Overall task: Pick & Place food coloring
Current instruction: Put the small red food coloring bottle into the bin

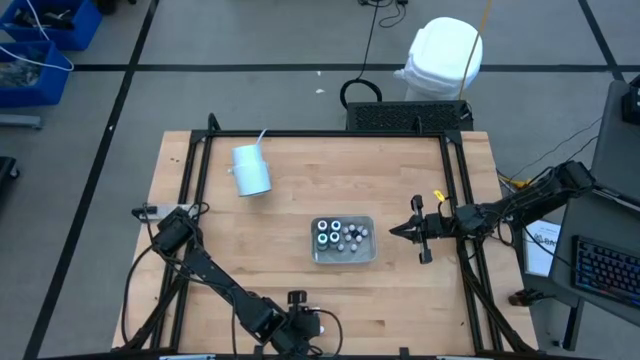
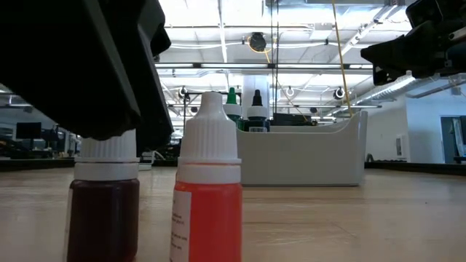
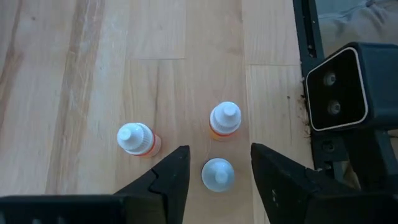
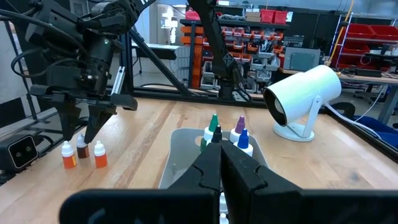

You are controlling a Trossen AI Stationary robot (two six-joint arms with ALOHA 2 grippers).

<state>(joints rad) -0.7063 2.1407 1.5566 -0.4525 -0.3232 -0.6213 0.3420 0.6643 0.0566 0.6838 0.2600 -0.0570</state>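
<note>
Three small white-capped food coloring bottles stand on their bases near the table's near edge. Two have orange bodies (image 3: 134, 138) (image 3: 225, 118), and a dark one (image 3: 217, 173) stands between them (image 2: 105, 207). My left gripper (image 3: 219, 169) is open and points down over the dark bottle, one finger on each side with a gap showing; it also shows in the high view (image 1: 298, 322). More food coloring bottles (image 1: 340, 236) stand in the clear tray (image 1: 343, 260). My right gripper (image 1: 397, 232) is shut and hovers just right of the tray, clear of it.
A white lamp-like device with a cable stands on its base at the far left of the table. Black frame rails (image 1: 462, 200) run along the table's edges. A black camera box (image 3: 345, 87) sits at the near edge beside the bottles. Bare wood lies between the tray and the bottles.
</note>
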